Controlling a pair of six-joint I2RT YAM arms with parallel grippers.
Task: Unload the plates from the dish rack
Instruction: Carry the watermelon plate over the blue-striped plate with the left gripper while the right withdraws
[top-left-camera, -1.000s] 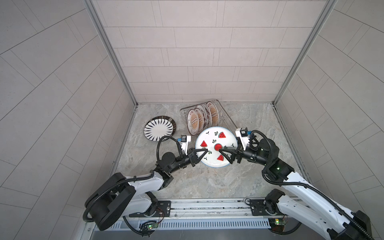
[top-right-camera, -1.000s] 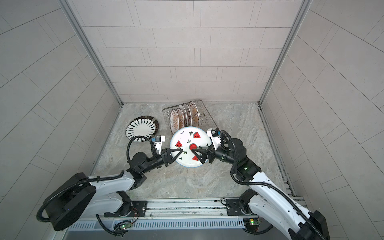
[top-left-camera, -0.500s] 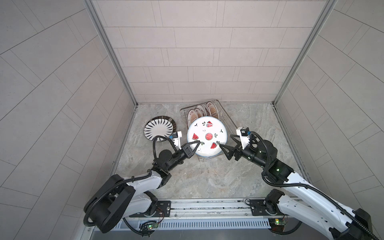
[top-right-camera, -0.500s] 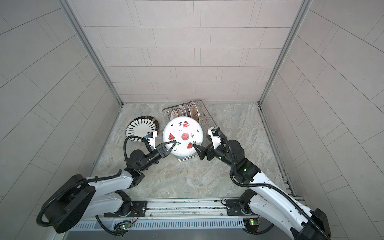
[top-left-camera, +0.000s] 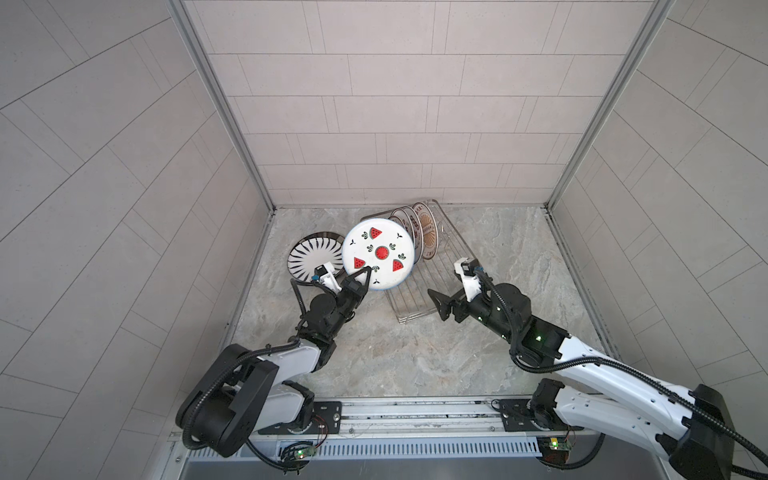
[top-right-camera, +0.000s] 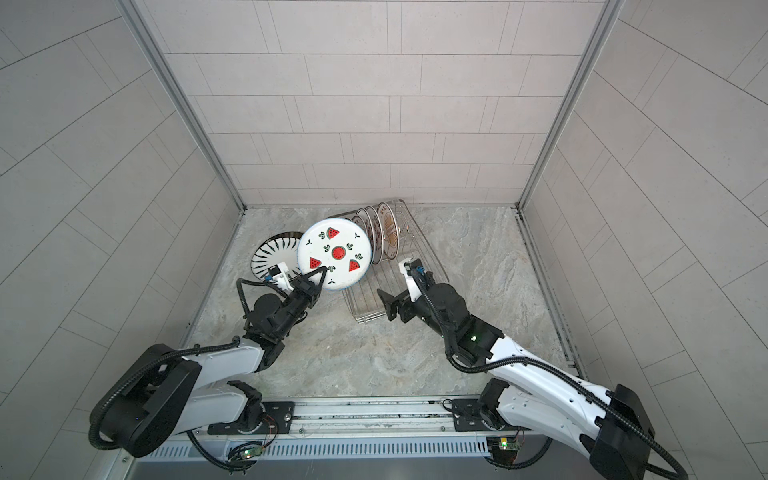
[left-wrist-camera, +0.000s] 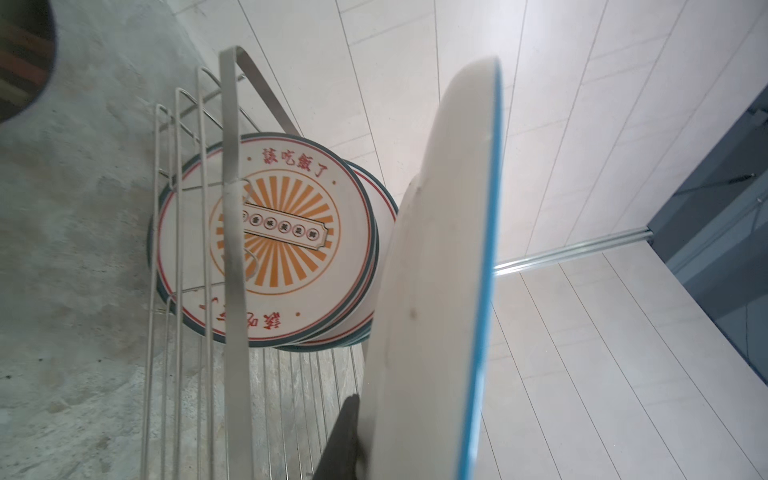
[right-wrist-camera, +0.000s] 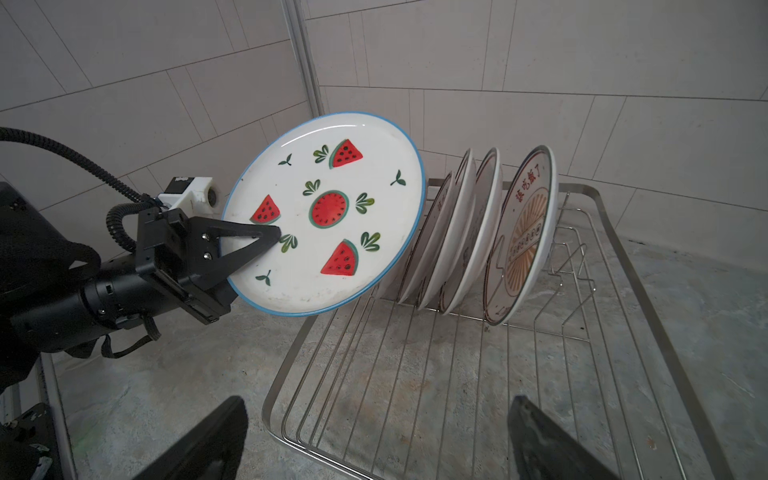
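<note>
The watermelon plate (top-left-camera: 378, 253) is now in one gripper only. A second ago it hung low in front of the dish rack (right-wrist-camera: 648, 291) with both grippers at it. Now the left gripper (top-left-camera: 365, 274) alone is clamped on its near edge and has carried it up and to the left. It hangs tilted, out of the prongs, and in both top views it covers part of the striped plate (top-left-camera: 309, 257), which lies on a dark brown plate. The right gripper (right-wrist-camera: 382, 440) has drawn back over the bare front of the rack, its jaws wide apart and holding nothing. I judge the handover finished: this plate only needs laying down. Five plates (right-wrist-camera: 523, 232) still stand between the prongs.
</note>
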